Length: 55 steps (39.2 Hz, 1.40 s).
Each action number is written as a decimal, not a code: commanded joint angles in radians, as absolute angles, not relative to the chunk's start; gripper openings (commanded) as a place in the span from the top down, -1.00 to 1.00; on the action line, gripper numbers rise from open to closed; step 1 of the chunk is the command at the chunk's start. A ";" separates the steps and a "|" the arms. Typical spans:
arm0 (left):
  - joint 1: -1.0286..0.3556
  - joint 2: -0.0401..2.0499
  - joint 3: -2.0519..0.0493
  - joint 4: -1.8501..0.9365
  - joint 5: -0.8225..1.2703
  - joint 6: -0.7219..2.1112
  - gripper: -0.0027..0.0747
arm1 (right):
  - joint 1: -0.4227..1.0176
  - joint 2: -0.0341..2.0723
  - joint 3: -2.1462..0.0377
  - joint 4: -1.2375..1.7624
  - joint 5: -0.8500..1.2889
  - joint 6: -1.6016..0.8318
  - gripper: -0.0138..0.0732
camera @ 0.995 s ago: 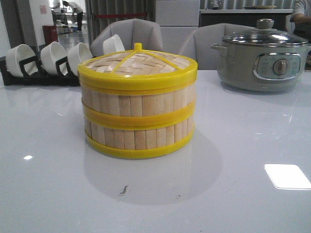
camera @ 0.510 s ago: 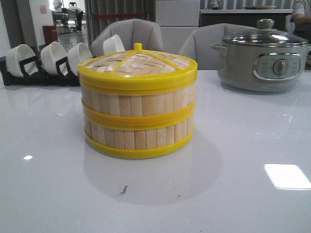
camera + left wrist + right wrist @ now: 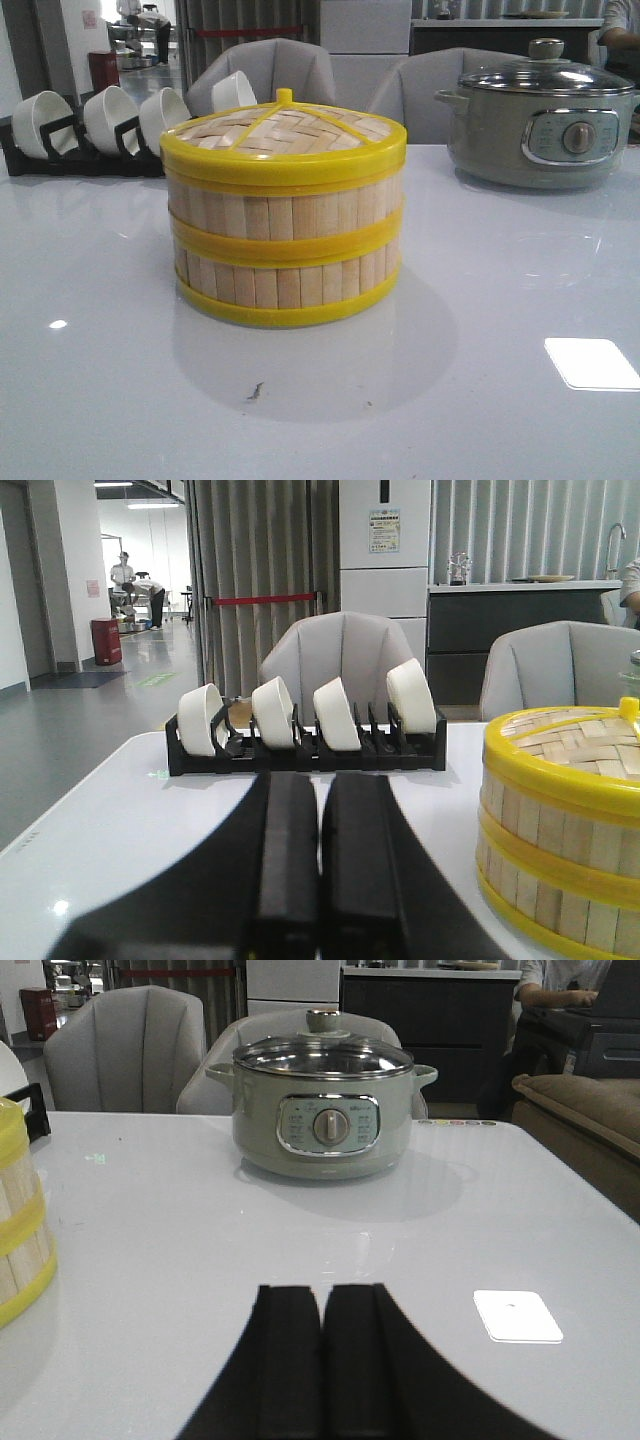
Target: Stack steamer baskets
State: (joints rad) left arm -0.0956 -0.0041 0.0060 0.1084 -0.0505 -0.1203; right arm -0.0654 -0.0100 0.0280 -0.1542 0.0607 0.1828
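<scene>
— Baskets (image 3: 285, 245) first: where are they from the front?
— Mid-table (image 3: 500, 300), one stacked on the other, the lid (image 3: 283, 135) on top. A pot (image 3: 541, 125) stands far right, a bowl rack (image 3: 95, 135) far left.
— And the left wrist view?
— The left gripper (image 3: 320, 865) has its fingers pressed together, holding nothing; the stack is beside it, apart, the rack beyond.
— The right wrist view?
— The right gripper (image 3: 322, 1355) is likewise closed and empty, low over the table, the pot ahead and the stack's edge off to the side.
</scene>
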 commanded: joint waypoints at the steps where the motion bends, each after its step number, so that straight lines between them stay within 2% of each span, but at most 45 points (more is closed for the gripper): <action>1: -0.094 -0.017 0.008 0.108 -0.143 -0.121 0.71 | -0.071 -0.032 0.015 -0.169 -0.055 0.177 0.57; 24: -0.094 -0.017 0.008 0.108 -0.143 -0.121 0.71 | -0.071 -0.031 0.015 -0.155 -0.082 0.173 0.57; 34: -0.094 -0.017 0.008 0.108 -0.143 -0.121 0.71 | -0.071 -0.031 0.015 0.033 -0.067 -0.011 0.57; 55: -0.094 -0.017 0.008 0.108 -0.143 -0.121 0.71 | -0.071 -0.031 0.015 0.033 -0.067 -0.020 0.57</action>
